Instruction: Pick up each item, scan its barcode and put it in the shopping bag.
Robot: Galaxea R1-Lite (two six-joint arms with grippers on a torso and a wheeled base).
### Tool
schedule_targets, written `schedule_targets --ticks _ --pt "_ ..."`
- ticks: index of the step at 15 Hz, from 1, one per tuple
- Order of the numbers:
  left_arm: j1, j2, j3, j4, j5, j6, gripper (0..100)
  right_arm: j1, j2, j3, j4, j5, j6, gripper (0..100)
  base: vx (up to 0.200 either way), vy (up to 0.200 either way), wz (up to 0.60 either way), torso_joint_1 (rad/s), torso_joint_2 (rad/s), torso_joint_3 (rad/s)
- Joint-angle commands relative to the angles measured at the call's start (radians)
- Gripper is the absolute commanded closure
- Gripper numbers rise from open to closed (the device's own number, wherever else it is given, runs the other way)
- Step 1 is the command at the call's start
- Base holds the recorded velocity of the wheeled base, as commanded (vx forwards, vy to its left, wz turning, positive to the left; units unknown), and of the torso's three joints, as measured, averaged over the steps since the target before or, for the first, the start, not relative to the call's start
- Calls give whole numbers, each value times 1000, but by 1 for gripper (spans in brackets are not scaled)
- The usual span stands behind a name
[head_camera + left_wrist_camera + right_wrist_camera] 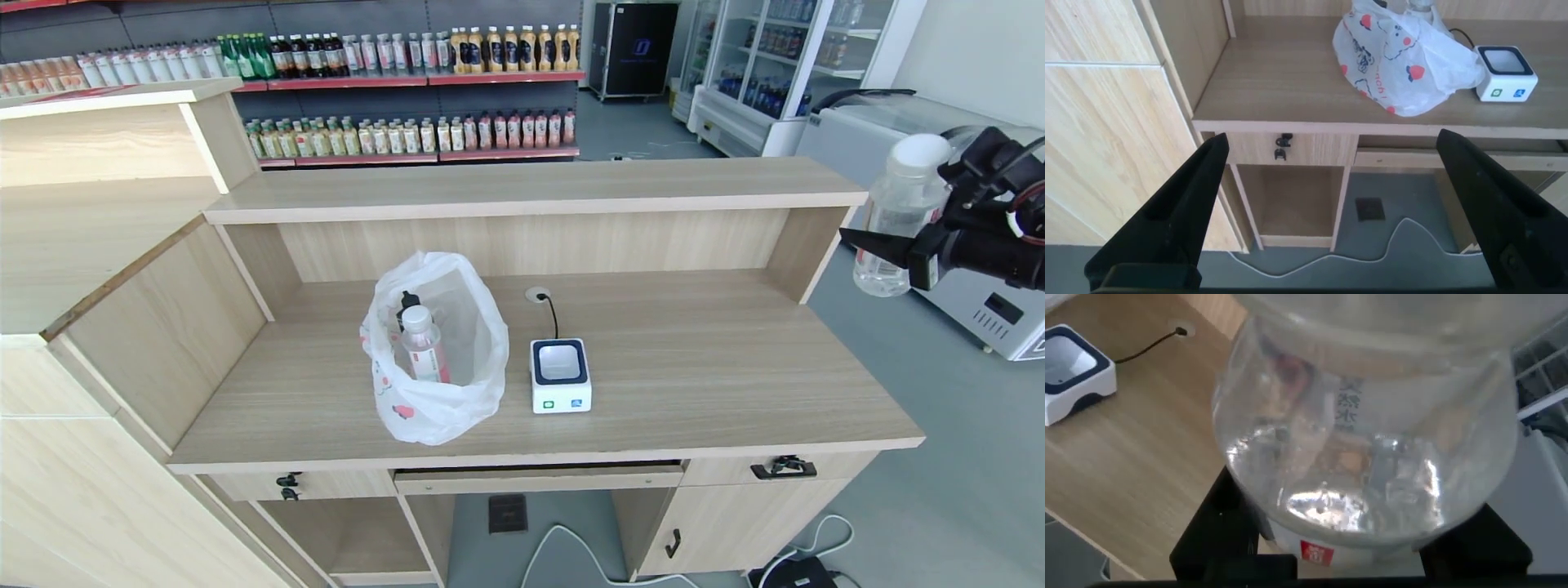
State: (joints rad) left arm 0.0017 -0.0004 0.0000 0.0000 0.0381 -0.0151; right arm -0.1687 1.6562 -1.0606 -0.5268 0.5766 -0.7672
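Well right of the scanner, clear bottle clamped in right jaws, its print unreadable, shopping bag with red hearts just left of scanner, pink-labelled bottle inside, left jaws spread apart.

A shop: drink-stocked shelves, glass-door fridges, and a checkout counter with scanner.

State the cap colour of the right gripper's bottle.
The bottle has a white cap, clearest in the head view.

Shopping bag hides pink bottle base; dark item behind indistinct.
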Motion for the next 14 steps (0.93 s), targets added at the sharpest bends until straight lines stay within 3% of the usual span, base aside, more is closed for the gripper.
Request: schedule_targets --ticks 1,4,5,6,10,12,14 --pt "0 0 0 0 0 0 0 6 42 7 -28 0 -21 100 0 0 600 2 2 2" --pt "0 0 0 0 0 0 0 26 103 34 -190 12 -30 100 0 0 600 5 2 1" --pt "0 0 0 0 0 0 0 28 119 42 -222 62 -30 100 0 0 600 -7 -2 -2" --pt "0 0 0 0 0 0 0 28 146 41 -242 163 -44 100 0 0 0 0 0 0" --pt "0 0 0 0 2 0 0 44 241 34 -332 371 -92 100 0 0 0 0 0 0" --pt "0 0 0 0 0 0 0 43 278 18 -357 387 -173 100 0 0 0 0 0 0" --pt "0 0 0 0 0 0 0 43 301 -10 -338 465 -277 100 0 0 0 0 0 0"
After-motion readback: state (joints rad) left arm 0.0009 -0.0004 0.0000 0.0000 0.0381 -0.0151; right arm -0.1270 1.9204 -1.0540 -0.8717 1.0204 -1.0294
